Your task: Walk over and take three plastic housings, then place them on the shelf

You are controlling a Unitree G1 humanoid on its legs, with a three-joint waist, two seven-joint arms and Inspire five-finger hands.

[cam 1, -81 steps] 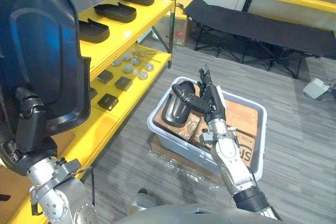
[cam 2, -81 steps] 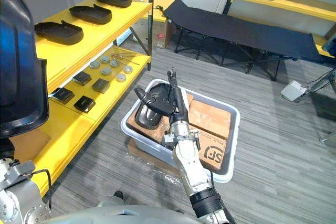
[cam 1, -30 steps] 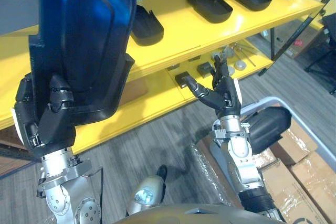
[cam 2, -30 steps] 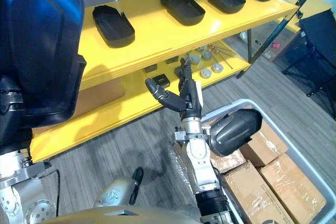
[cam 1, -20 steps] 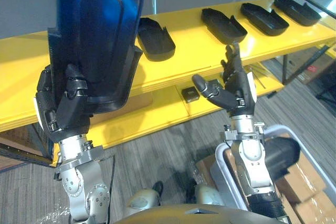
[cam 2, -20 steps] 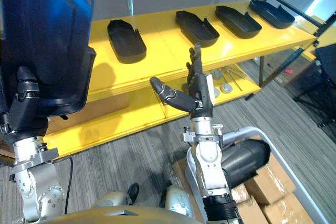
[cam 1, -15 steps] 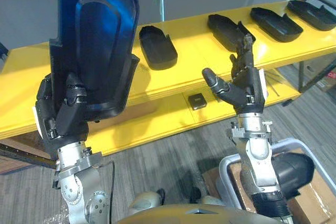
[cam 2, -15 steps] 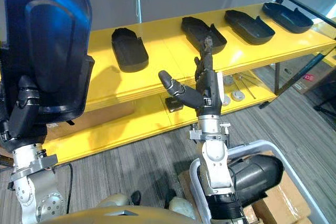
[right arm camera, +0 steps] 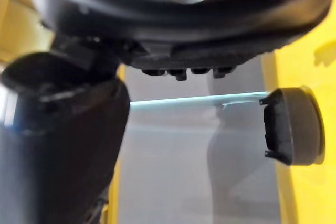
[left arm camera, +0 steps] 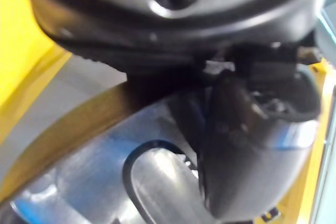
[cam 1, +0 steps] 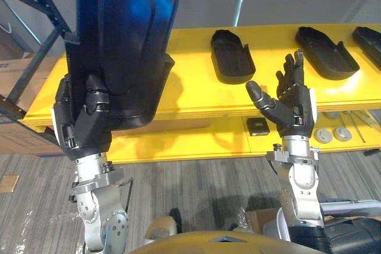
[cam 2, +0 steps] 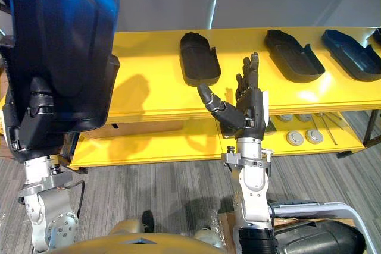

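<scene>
Left eye view. The left hand (cam 1: 83,120) is curled tight round the lower end of a large dark plastic housing (cam 1: 125,34). It holds the part upright, long axis vertical, in front of the left stretch of the yellow shelf (cam 1: 190,87). Three more housings lie flat on the shelf's top board, the nearest one (cam 1: 232,55) to the right of the held part and the others (cam 1: 326,52) further right. Their long axes run front to back across the board.

Right eye view. The right hand (cam 2: 247,102) is raised in front of the shelf with fingers straight, thumb spread and nothing in it. It stands just right of the first lying housing. The bare board (cam 2: 149,87) lies directly behind the held part, to the left of that housing. The left hand is the nearer one to that spot. Judgement: the part has to tip from vertical to flat, its length set across the board like its neighbours.

Left wrist view. The thumb (left arm camera: 252,145) presses on a glossy bluish surface (left arm camera: 105,182), probably the held part. The shelf's yellow shows at the edge.

Right wrist view. The fingers (right arm camera: 178,69) are extended and the thumb (right arm camera: 63,145) is clear of them. One shelved housing (right arm camera: 291,127) shows end-on against the yellow.
</scene>
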